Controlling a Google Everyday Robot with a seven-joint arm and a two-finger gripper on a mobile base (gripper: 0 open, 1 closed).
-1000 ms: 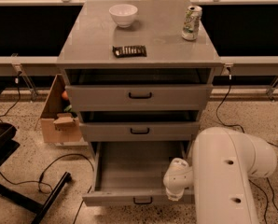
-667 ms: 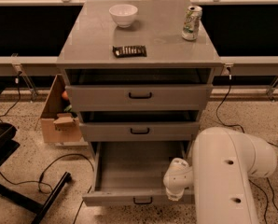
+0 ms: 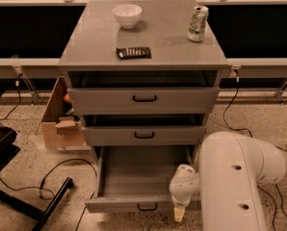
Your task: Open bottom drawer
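Note:
The bottom drawer (image 3: 134,203) is the lowest of the grey cabinet's three and stands pulled far out, showing its bare grey inside. Its slim front panel carries a small black bar handle (image 3: 147,207). My gripper (image 3: 179,213) hangs at the right end of that front panel, just right of the handle, below my white wrist (image 3: 184,183). My big white arm (image 3: 237,177) covers the drawer's right front corner. The middle drawer (image 3: 144,135) and the top drawer (image 3: 144,99) are each out a little.
On the cabinet top stand a white bowl (image 3: 127,15), a drink can (image 3: 198,23) and a dark flat packet (image 3: 133,52). A cardboard box (image 3: 61,119) sits left of the cabinet. Cables (image 3: 52,177) and a black chair base (image 3: 18,196) lie on the floor at left.

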